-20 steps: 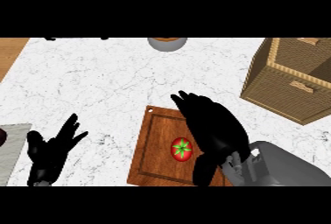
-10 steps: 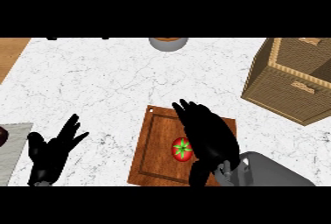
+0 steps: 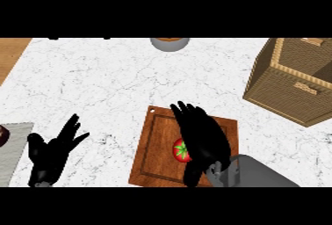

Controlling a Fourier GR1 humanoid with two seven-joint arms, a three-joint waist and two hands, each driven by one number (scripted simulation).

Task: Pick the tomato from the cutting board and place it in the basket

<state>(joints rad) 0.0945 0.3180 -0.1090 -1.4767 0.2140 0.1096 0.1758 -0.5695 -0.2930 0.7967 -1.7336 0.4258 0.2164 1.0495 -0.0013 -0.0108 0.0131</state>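
Head view: right hand (image 3: 202, 139) hovering over cutting board (image 3: 156, 149), fingers extended, gripping nothing. Tomato (image 3: 181, 150) lying on board, partly under palm's left edge. Basket (image 3: 295, 83) standing well apart, far right. Left hand (image 3: 50, 151) resting open, lower left.

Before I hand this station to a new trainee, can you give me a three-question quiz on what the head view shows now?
1. True or false: the tomato lies on the cutting board.
2. Which hand is over the board? A) left hand B) right hand
3. Fill in: the basket stands at the counter's far ____ side.

Key: 1 true; 2 B; 3 right.
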